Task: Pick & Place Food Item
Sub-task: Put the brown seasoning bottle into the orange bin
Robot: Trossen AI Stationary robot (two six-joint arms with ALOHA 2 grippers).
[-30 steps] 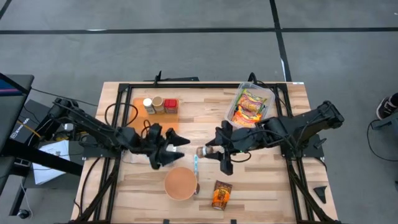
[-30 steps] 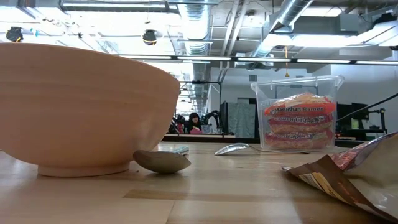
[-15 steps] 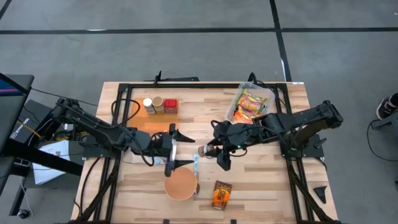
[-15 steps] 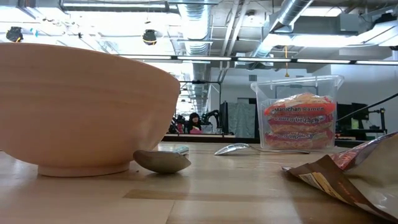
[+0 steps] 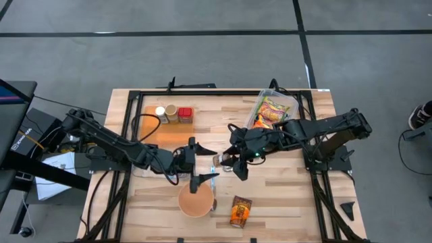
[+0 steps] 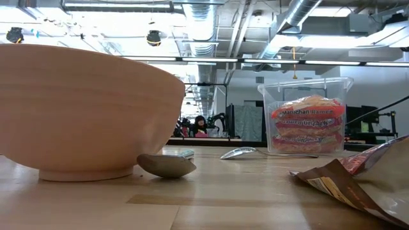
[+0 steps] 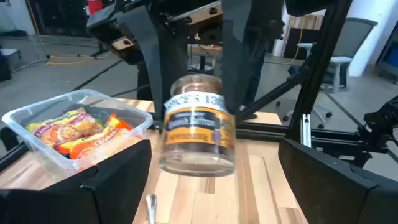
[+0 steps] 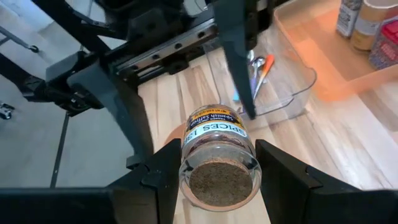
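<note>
Jar labelled "SPICES", perhaps "Spanish Saffron", between right fingers; left fingers wide open, empty.

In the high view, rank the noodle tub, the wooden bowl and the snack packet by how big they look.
1. Noodle tub, partly hidden by the right arm.
2. Wooden bowl, close to the tub in size, so unsure.
3. Snack packet, clearly smallest.

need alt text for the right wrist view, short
The right pincer is shut on a clear glass spice jar with a white and yellow label, held on its side above the light wooden table. Facing it, the left pincer is open; a clear plastic tray sits beyond.
</note>
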